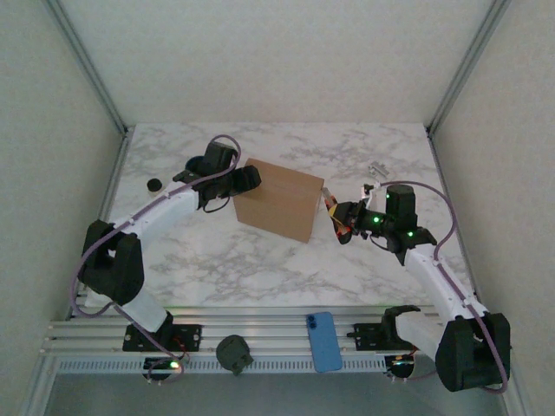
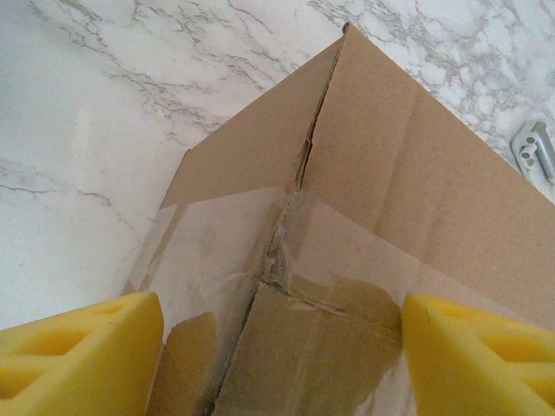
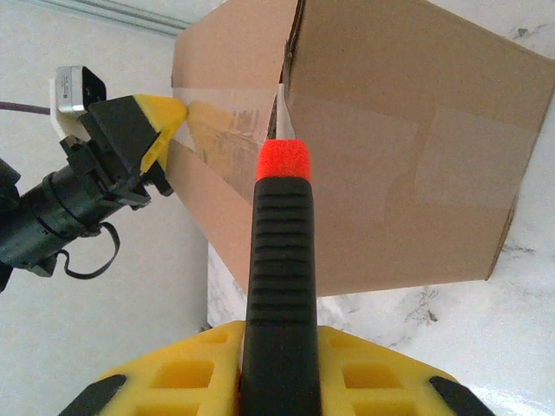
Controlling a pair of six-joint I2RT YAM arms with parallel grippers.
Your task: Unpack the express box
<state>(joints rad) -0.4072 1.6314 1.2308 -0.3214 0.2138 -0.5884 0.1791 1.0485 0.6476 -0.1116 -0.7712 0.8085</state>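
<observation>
Express box (image 1: 277,204) sits mid-table on the marble top (image 1: 217,260), with clear tape across its flap seams. Left gripper (image 1: 245,180) butts against the box's left end with jaws spread wide, yellow fingers (image 2: 78,355) either side of the taped seam, clamping nothing. Right gripper (image 1: 344,221) is clenched on a black ribbed tool (image 3: 282,286) whose red tip points at the taped edge on the box's right side; whether the tip touches the cardboard is unclear.
</observation>
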